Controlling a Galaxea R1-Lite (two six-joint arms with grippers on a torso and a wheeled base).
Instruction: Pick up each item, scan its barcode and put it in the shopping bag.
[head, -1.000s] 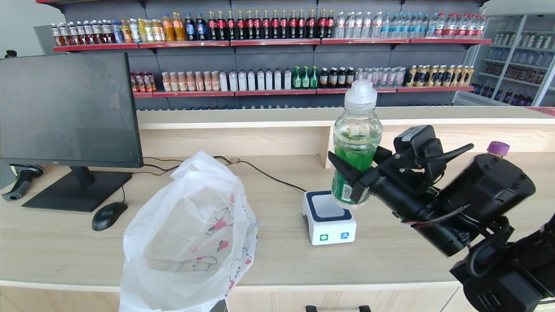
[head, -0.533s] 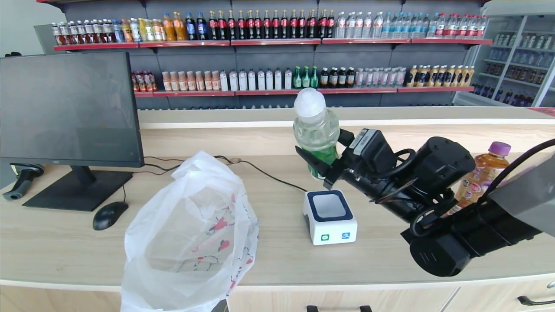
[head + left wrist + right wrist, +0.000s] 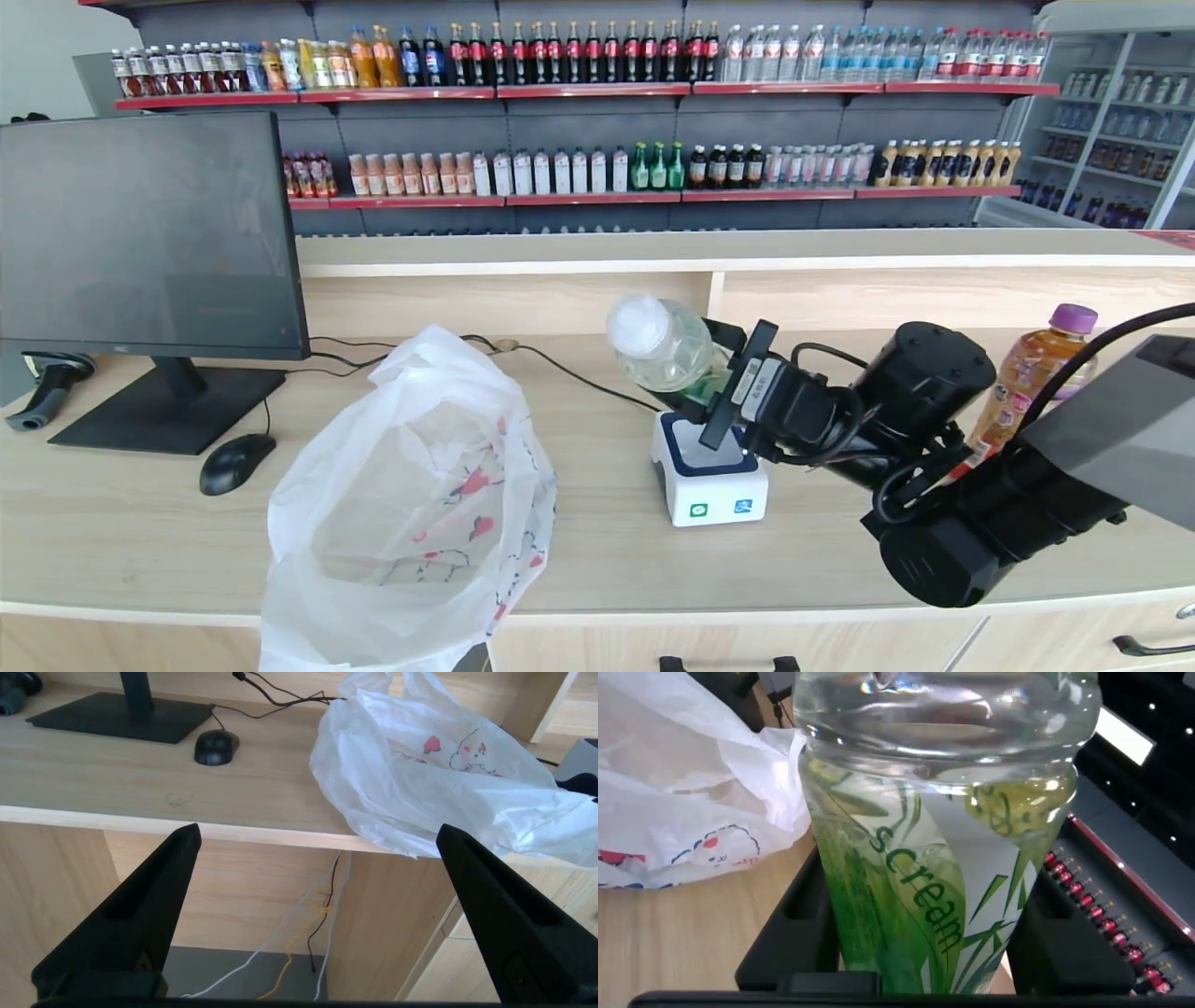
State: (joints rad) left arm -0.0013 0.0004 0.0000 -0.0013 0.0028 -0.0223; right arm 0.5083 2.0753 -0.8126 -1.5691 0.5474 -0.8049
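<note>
Bottle [image 3: 665, 347] lay tilted just above the scanner [image 3: 709, 476], its labelled lower half clamped in the right gripper [image 3: 702, 371], cap pointing from the scanner toward the shopping bag [image 3: 411, 504]. Its label probably needed turning down to the scanner's window. Beyond the bag from the scanner, the left gripper [image 3: 318, 838] hung spread wide.

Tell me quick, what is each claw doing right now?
Left gripper: open, holding nothing.
Right gripper: shut on the green-labelled bottle.
</note>
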